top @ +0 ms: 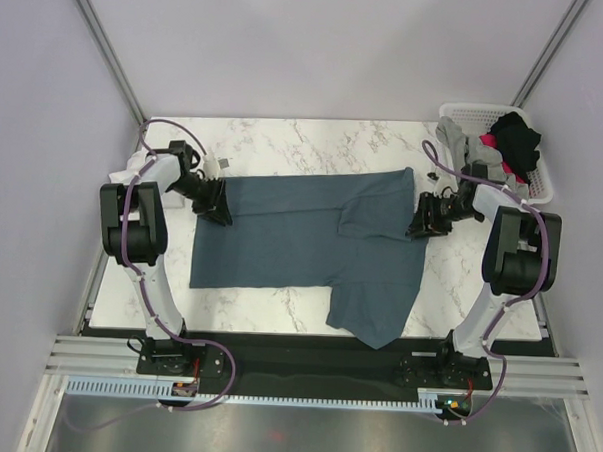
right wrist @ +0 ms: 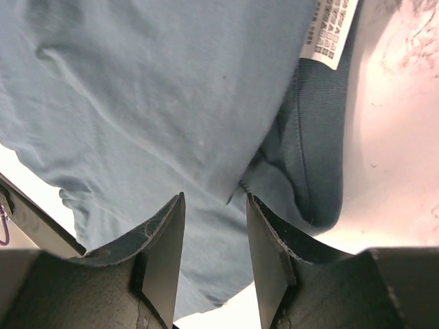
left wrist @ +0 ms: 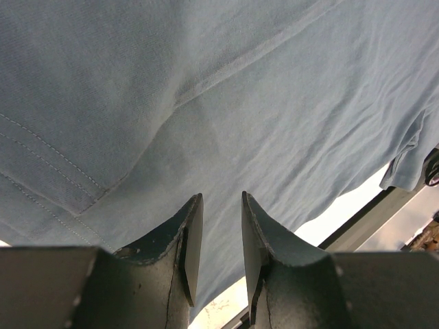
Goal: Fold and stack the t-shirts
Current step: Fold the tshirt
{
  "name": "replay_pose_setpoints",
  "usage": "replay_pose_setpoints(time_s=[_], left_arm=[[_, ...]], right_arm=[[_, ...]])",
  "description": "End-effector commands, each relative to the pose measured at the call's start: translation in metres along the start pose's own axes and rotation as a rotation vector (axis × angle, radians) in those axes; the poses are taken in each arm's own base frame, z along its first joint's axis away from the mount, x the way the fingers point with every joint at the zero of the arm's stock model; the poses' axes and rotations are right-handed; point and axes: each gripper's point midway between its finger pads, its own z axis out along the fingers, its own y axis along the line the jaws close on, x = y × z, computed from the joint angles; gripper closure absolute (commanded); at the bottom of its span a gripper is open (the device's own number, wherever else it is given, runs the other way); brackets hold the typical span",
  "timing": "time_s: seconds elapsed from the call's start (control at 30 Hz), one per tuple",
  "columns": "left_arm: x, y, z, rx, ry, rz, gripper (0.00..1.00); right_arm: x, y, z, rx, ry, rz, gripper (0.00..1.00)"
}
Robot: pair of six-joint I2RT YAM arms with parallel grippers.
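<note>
Top external, slate-blue t-shirt (top: 291, 236) overhanging table (top: 285, 145) near edge

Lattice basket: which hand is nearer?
Right. The right hand is at the slate-blue t-shirt's collar end, near the lattice basket; the left hand is at the opposite hem end.

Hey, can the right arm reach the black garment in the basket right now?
Probably yes. The basket stands open-topped at the far right corner beside the right arm, and the black garment lies on top, uncovered. The right hand looks open.
</note>
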Motion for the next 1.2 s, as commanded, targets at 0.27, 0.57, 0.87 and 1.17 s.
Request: replay_pose_setpoints(time_s=[0.27,0.57,0.87,1.17], left_arm=[[-0.003,-0.017,-0.009,0.018,-0.034,0.018,0.64],[-0.002,-0.018,-0.006,0.021,-0.025,0.018,0.64],[-0.002,-0.018,-0.003,0.023,-0.018,0.018,0.64],[-0.003,-0.018,-0.005,0.022,-0.022,0.02,0.64]], right_arm=[[-0.01,-0.009,0.008,-0.024,0.01,-0.064,0.6],[-0.013,-0.001,0.003,-0.044,-0.006,-0.074,0.64],[-0.006,0.003,0.008,-0.082,0.006,-0.046,0.66],[-0.01,0.016,-0.006,-0.099,0.002,-0.049,1.0]])
